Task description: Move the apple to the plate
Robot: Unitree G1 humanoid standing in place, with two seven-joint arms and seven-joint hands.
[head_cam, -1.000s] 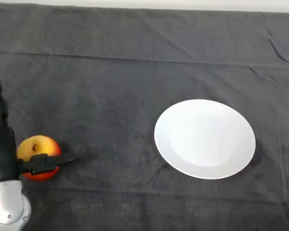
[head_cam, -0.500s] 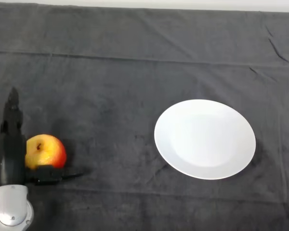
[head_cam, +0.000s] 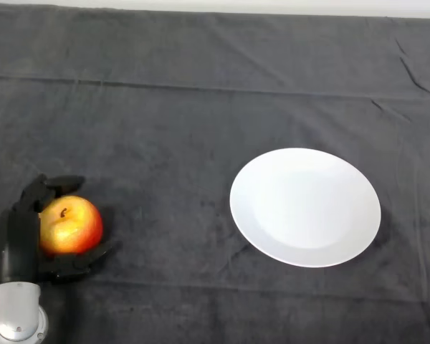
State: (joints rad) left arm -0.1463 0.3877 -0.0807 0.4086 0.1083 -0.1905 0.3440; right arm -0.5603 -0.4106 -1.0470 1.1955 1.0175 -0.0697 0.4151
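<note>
A red and yellow apple point(head_cam: 72, 224) sits at the lower left of the table, stem up. My left hand point(head_cam: 20, 247) is curled round it: fingers wrap over its far side and the thumb lies along its near side. A white plate point(head_cam: 304, 206) lies empty to the right of the middle, well apart from the apple and the hand.
The table is covered by a dark grey cloth point(head_cam: 165, 122) with a few creases near the back and at the right edge.
My fingers, straight beside the apple before, have curled round its far side. The hand and apple have shifted slightly to the right.
</note>
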